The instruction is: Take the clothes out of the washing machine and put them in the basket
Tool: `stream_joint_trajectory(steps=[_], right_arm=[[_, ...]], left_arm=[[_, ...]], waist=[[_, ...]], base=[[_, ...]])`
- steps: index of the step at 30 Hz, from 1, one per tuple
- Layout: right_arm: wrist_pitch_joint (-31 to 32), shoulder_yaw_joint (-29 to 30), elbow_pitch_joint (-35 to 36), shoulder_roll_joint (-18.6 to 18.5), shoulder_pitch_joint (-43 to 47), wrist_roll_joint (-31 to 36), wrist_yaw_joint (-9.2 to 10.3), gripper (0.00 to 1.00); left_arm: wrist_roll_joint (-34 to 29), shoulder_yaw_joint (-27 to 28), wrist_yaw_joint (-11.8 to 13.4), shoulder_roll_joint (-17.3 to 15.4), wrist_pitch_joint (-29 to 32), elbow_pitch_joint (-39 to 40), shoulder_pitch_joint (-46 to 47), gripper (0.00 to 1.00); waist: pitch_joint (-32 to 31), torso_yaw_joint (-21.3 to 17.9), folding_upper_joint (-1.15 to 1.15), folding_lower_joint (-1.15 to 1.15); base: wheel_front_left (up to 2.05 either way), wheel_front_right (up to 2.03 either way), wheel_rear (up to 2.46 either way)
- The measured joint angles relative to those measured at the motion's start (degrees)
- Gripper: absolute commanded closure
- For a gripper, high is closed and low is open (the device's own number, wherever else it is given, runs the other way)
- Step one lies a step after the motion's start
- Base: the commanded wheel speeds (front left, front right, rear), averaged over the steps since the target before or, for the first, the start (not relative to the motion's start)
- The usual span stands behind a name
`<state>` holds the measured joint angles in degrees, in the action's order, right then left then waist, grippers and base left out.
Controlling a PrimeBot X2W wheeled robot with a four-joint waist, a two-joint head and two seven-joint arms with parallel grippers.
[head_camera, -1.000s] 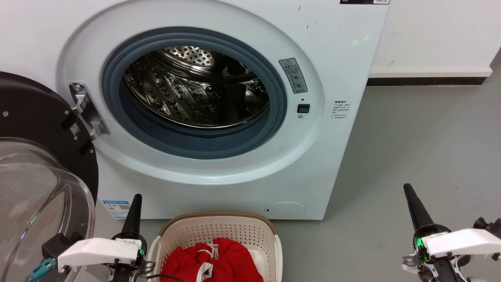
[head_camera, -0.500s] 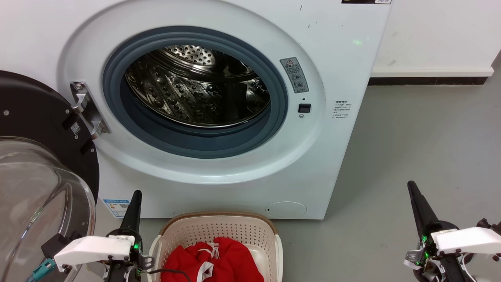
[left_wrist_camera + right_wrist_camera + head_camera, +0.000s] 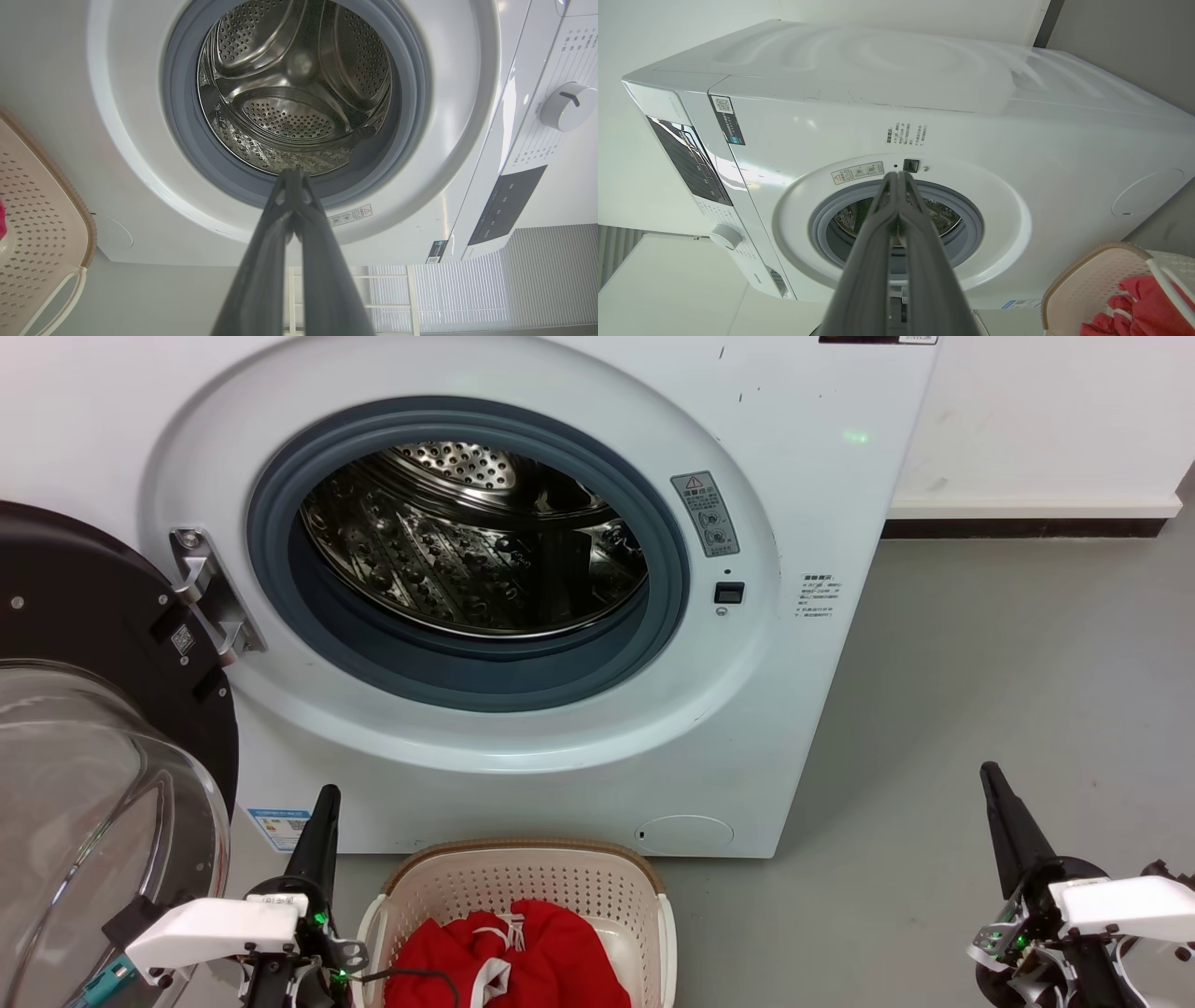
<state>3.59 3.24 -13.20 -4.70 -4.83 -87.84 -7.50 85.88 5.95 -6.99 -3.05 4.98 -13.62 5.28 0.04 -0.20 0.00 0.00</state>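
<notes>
The red clothes (image 3: 509,957) with white drawstrings lie in the cream basket (image 3: 532,877) on the floor before the washing machine (image 3: 794,523). The steel drum (image 3: 476,541) holds nothing red, also in the left wrist view (image 3: 294,88). The clothes (image 3: 1134,308) and basket (image 3: 1092,280) also sit at the lower right of the right wrist view. My left gripper (image 3: 326,795) is shut, just left of the basket, holding nothing. My right gripper (image 3: 988,773) is shut over the floor at the far right. Both wrist views confirm the fingers are pressed together: left gripper (image 3: 293,173), right gripper (image 3: 898,175).
The black-framed glass door (image 3: 84,756) hangs open at the left, close beside my left arm. Grey floor (image 3: 980,663) stretches to the right of the machine up to a white wall with a dark skirting (image 3: 1027,527).
The right gripper has drifted slightly to the right in view. The left arm has hardly moved. The clothes and basket have stayed put.
</notes>
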Motion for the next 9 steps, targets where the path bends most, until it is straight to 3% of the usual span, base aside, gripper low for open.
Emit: stream_joint_trajectory(steps=[9], right_arm=[[0.57, 0.6, -0.38, 0.05, -0.38, -3.67, 0.0, 1.0]], left_arm=[[3.81, 0.3, -0.16, 0.07, 0.93, -0.27, 0.5, 1.0]], waist=[[0.08, 0.12, 0.0, 0.0]], base=[[0.0, 0.0, 0.0]])
